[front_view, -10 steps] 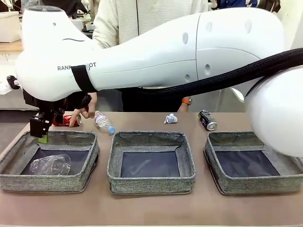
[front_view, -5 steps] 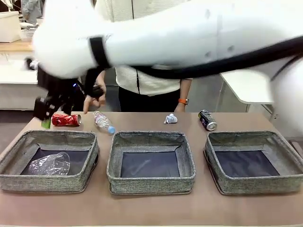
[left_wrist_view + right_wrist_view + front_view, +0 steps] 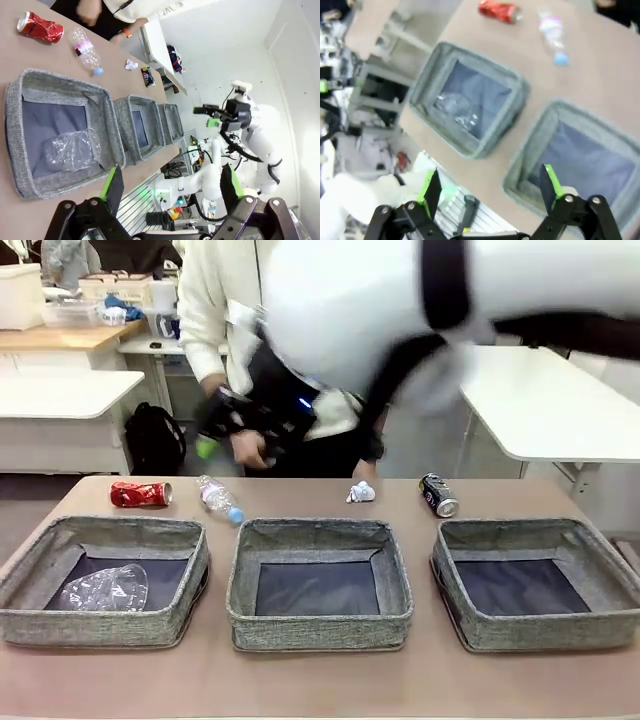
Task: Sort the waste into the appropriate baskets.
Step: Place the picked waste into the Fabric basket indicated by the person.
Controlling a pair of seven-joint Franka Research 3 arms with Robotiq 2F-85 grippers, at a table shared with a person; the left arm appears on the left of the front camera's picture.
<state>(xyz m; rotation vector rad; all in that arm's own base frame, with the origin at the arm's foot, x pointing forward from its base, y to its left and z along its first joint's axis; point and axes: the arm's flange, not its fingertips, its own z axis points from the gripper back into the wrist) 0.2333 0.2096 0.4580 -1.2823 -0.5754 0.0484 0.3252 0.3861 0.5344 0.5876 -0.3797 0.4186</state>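
Front view: the red soda can (image 3: 140, 494), blue-capped bottle (image 3: 219, 497), paper wad (image 3: 361, 491) and black soda can (image 3: 438, 494) lay in a row on the table (image 3: 320, 680), behind three grey baskets (image 3: 318, 532). A clear plastic cup sat in the left basket (image 3: 120, 530). The right arm (image 3: 350, 310) was blurred overhead. In the wrist views, the left gripper (image 3: 171, 182) and right gripper (image 3: 490, 189) each had jaws spread wide and held nothing.

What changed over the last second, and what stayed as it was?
The right arm's open pincer rose from the far rim of the left basket and swung up toward the middle, holding nothing. The person's hand left the red can and drew back. The black can, labelled bottle, paper wad and clear plastic cup stayed put.
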